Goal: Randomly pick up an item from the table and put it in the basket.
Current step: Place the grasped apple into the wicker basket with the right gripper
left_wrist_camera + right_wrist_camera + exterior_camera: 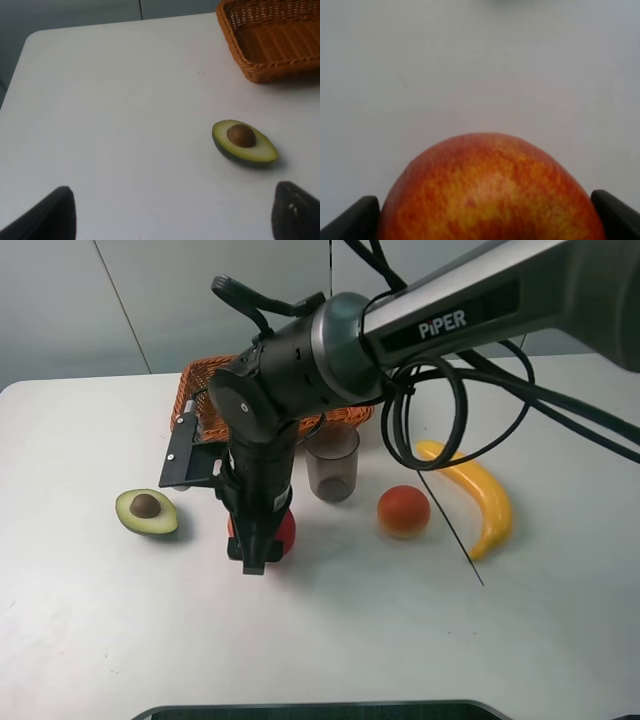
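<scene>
The word "PiPER" stands in white letters on the grey link of the right arm [520, 290], at the top, right of the centre of the scene. The lettering runs along the link, slanting upward to the right.

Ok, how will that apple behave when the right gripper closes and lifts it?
The apple looks round and smooth, so it could roll or slip if squeezed off-centre. It fills nearly the whole gap between the right gripper's fingers, so probably little margin. It looks firm, likely holding shape.
</scene>
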Tool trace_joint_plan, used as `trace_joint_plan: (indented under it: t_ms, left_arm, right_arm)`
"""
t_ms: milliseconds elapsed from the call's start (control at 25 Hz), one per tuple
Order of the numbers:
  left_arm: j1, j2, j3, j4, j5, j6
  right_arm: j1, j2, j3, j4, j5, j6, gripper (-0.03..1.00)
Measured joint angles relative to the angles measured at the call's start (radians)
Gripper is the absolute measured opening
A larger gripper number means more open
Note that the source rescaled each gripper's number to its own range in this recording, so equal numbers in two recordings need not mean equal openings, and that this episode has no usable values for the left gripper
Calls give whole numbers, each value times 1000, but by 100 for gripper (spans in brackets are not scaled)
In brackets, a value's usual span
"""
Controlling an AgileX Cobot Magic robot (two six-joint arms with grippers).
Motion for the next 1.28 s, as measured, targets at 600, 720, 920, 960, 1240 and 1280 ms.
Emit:
trace_joint_plan:
  t_ms: [600, 720, 920, 960, 1240, 1280]
  left_arm:
    - [0, 0, 0, 0, 0, 0]
    - [0, 0, 0, 0, 0, 0]
    - [0, 0, 0, 0, 0, 0]
    - [0, 0, 0, 0, 0, 0]
    - [0, 0, 0, 0, 0, 0]
    - [0, -1, 0, 0, 0, 0]
  right_arm:
    - [-178, -157, -250, 26, 205, 483, 5]
    - [-249, -157, -269, 26, 144, 549, 5]
    - [-310, -149, -269, -30, 13, 595, 5]
    - [-314, -143, -269, -44, -14, 600, 5]
    - [-349, -43, -269, -72, -160, 630, 5]
    - [-353, -30, -269, -72, -169, 637, 5]
